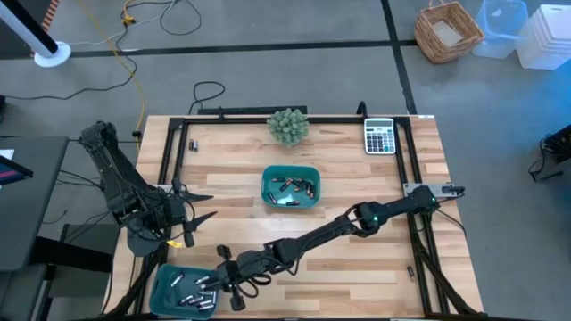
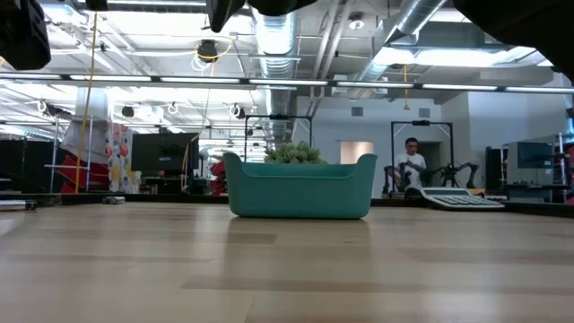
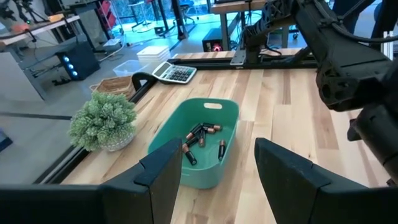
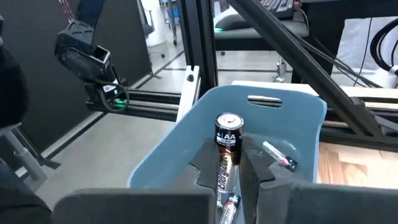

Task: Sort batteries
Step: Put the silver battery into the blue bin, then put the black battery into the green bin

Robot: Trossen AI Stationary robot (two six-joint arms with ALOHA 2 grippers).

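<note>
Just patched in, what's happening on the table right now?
The right claw is shut on an AA battery, holding it above the near tray, which already has several batteries in it. The middle tray still holds more. The left claw waits open at the table's left edge.

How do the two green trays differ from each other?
The centre tray sits mid-table near the plant; the corner tray sits at the table's front left edge. The right hand, gripping a battery, hovers over the corner tray; no hand is over the centre tray. Both are teal and hold batteries.
</note>
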